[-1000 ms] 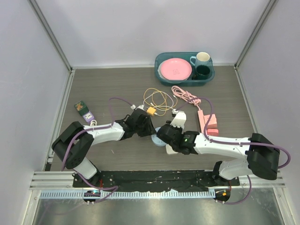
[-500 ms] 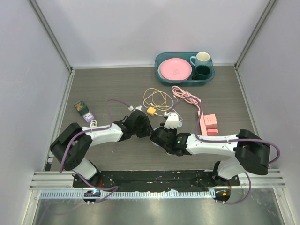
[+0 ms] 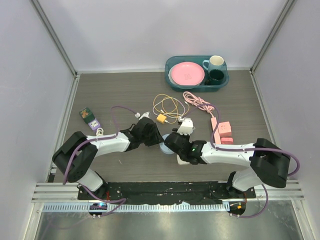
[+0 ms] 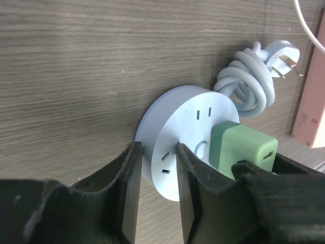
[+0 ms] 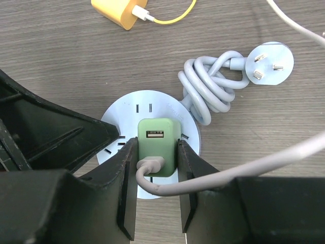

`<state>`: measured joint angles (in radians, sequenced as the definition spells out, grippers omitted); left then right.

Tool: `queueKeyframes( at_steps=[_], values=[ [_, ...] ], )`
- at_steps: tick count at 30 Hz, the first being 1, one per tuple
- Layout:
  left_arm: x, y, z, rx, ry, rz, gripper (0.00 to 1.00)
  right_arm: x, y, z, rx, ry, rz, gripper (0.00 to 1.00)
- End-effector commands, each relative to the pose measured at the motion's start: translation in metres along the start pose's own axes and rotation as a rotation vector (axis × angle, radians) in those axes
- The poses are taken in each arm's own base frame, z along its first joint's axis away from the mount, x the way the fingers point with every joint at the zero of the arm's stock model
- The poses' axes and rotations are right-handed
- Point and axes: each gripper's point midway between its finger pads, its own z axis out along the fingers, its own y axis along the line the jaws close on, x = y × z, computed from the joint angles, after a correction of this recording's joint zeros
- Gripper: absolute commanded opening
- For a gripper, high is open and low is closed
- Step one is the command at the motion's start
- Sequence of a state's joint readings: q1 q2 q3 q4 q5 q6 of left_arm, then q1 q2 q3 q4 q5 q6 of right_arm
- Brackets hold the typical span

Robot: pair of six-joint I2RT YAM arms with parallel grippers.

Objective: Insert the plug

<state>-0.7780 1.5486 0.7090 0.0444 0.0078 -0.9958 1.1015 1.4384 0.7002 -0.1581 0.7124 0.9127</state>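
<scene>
Pinched across flat sides in right gripper (image 5: 156,152): green plug (image 5: 159,145) — rigid, likely light, smooth-cased, slip-prone. Clamped at rim in left gripper (image 4: 156,152): socket hub (image 4: 195,127) — likely light, apt to slide.

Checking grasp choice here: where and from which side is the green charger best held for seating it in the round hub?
Grip the green charger by its two flat side faces, coming straight down from above the round hub. Those faces are parallel and free. The upward face carries the grey cable, and the left gripper clamps the hub's rim.
</scene>
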Motion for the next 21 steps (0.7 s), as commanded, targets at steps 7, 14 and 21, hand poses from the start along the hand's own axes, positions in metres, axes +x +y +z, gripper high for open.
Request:
queueKeyframes(
  at_steps=[7, 14, 21],
  values=[
    [-0.004, 0.007, -0.011, -0.033, -0.044, 0.028, 0.40, 0.106, -0.058, -0.005, 0.115, 0.420, -0.248, 0.01],
    [-0.053, 0.004, -0.040, -0.082, -0.200, 0.099, 0.66, 0.057, -0.039, -0.003, 0.080, 0.327, -0.271, 0.01],
    [-0.094, 0.009, -0.066, -0.155, -0.310, 0.141, 0.86, 0.014, -0.027, -0.014, 0.044, 0.254, -0.256, 0.41]
  ],
)
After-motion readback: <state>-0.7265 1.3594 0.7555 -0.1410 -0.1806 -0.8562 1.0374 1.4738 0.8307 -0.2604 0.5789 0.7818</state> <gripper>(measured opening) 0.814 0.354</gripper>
